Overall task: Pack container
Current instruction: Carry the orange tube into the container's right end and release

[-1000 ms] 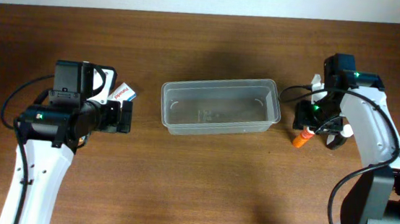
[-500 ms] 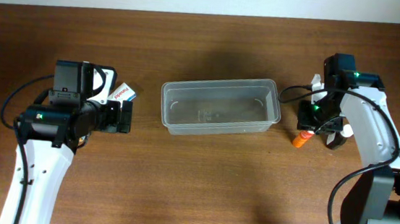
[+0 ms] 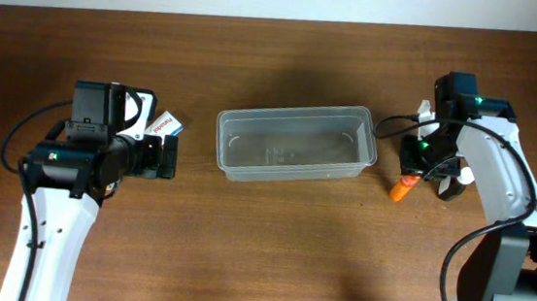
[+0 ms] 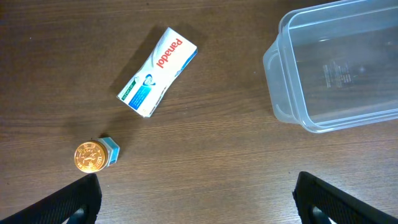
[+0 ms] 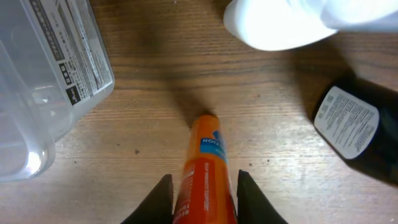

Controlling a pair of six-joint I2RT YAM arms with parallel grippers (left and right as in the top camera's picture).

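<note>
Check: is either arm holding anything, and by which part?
Left gripper: nothing. Right gripper straddles the orange bottle at its cap; whether it's clamped cannot be told.

"Panadol" is read in red on the white box point(image 4: 158, 71) lying left of the container point(image 4: 286, 115). Small print on the orange bottle point(image 5: 202, 168) and the dark bottle point(image 5: 354, 134) cannot be read.

The table point(image 4: 205, 174) bears a Panadol box point(image 4: 158, 71), gold-capped bottle point(image 4: 93, 155), orange bottle point(image 5: 205, 168) and white bottle point(image 5: 280, 22).
</note>
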